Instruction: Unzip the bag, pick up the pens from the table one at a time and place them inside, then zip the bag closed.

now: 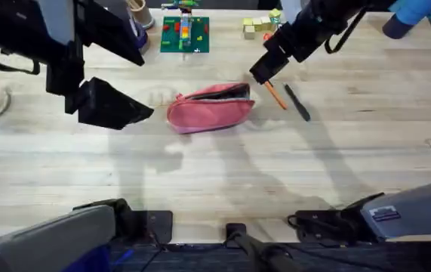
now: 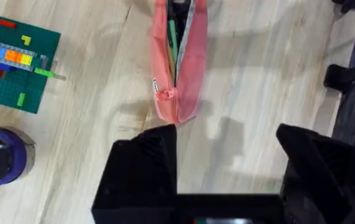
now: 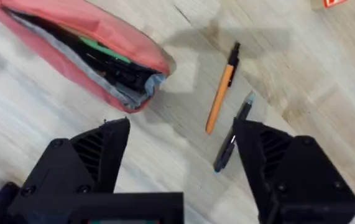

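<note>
Above the table (image 1: 200,174), beside the unzipped bag (image 1: 209,107), the right gripper (image 3: 183,155) is hovering wide open and empty; next, judging by this, it needs to descend onto the orange pen (image 3: 221,98).

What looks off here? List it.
Nothing stands out. The bag lies unzipped on the table, and the orange pen and black pen lie beside it, not yet inside.

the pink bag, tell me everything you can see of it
The bag is a long pink-red pouch of soft fabric with a grey lining, lying on its side on the table, left of the orange pen and apart from it. Its zipper is open along the top; the pull sits at the end nearer the left gripper. Dark and green items show inside. No fingers touch it.
</note>
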Tool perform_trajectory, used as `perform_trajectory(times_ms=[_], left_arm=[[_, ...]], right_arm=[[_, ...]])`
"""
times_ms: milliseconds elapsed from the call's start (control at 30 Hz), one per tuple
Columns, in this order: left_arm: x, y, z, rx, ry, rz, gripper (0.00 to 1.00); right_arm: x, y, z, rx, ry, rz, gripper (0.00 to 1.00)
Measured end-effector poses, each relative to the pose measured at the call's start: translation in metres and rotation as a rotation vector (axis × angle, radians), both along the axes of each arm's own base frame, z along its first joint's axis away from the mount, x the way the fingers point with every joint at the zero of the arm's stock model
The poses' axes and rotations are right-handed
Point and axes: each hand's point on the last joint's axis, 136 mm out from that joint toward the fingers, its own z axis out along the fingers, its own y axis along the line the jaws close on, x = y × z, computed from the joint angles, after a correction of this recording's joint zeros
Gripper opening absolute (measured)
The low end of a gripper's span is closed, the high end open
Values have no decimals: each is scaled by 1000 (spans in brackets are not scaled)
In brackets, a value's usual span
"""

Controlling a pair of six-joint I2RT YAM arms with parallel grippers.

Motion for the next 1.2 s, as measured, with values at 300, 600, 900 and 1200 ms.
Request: perform_trajectory(times_ms=[300,600,900,1200], left_arm=[[0,0,0,0,2,2,995],[0,0,0,0,2,2,996],[0,0,0,0,2,2,995],[0,0,0,-1,2,3,995]], right_arm=[[13,-14,-33,-11,105,-155,996],[32,-30,-49,11,74,-242,996],[35,-33,-83,21,64,-277,995],[39,-37,-102,8,37,-328,984]])
